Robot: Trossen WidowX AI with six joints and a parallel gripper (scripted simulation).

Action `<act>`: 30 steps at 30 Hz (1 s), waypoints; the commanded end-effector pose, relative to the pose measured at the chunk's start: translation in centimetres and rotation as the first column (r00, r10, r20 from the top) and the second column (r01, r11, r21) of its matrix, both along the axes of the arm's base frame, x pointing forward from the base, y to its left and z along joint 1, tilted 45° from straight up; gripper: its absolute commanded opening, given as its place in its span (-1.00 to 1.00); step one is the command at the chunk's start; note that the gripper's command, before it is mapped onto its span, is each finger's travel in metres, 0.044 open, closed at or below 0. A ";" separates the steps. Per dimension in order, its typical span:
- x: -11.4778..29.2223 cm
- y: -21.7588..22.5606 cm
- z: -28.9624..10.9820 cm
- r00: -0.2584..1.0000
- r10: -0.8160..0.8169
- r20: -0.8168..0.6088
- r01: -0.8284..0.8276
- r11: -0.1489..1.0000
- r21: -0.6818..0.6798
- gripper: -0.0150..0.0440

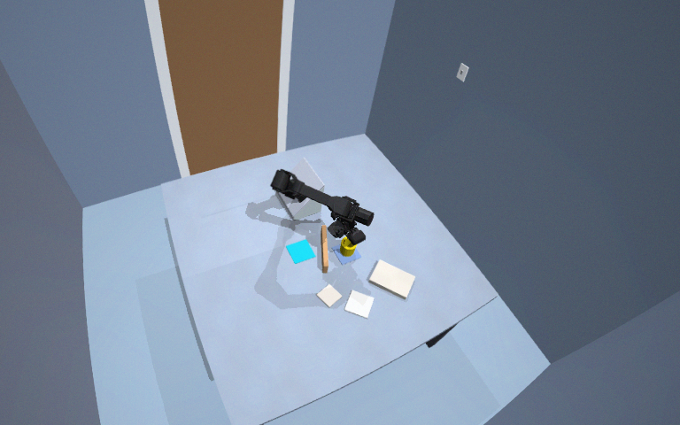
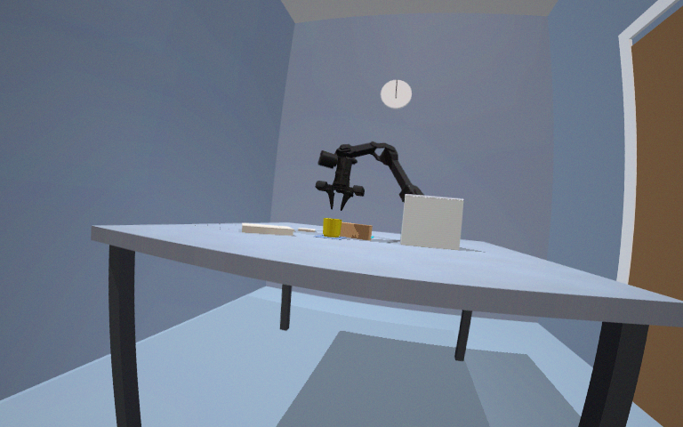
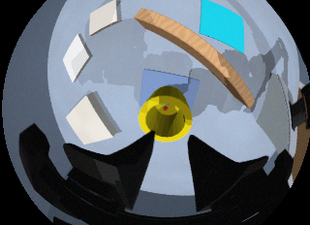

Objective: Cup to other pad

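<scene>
- Yellow cup (image 3: 166, 114) stands upright on the pale-blue pad (image 3: 155, 80); a red marble shows inside in the wrist view. Cup untouched, task not yet past the approach.
- Gripper (image 2: 341, 202) hangs just above the cup, fingers pointing down, part-closed to a narrow-to-middling gap, holding nothing.
- Judgement: gap looks close to cup width in the wrist view. Spread the fingers a little before descending so a fingertip doesn't land on the rim.
- Descend straight down, centred on the cup, and grip low on the wall, not at the lip.
- Close gently; a hard squeeze could tip it.
- Wooden bar (image 1: 324, 248) lies between this pad and the cyan pad (image 1: 300, 251), the likely target. Lift high enough to pass over it.
- Keep the cup vertical and move slowly during transfer, or the marbles may spill.
- White blocks (image 1: 391, 278) sit near the front, off the path.
</scene>
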State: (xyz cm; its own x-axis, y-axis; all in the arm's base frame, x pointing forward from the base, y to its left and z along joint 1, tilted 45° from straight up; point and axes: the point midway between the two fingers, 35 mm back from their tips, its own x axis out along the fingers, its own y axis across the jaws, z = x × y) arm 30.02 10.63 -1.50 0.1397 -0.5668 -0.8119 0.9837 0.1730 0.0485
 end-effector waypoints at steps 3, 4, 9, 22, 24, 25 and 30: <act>-1.9 0.2 -1.8 0.996 -0.084 0.023 0.087 0.985 -0.151 0.07; -1.9 0.2 -1.8 0.996 -0.084 0.023 0.087 0.985 -0.151 0.07; -1.9 0.1 -1.7 0.996 -0.084 0.023 0.087 0.985 -0.151 0.07; -1.6 -1.2 -3.2 0.996 -0.084 0.023 0.086 0.985 -0.150 0.07; -1.5 -1.5 -3.4 0.996 -0.084 0.023 0.086 0.985 -0.150 0.07; -1.5 -1.6 -3.5 0.996 -0.084 0.023 0.086 0.985 -0.150 0.07; -1.4 -2.2 -4.1 0.996 -0.084 0.024 0.086 0.985 -0.150 0.07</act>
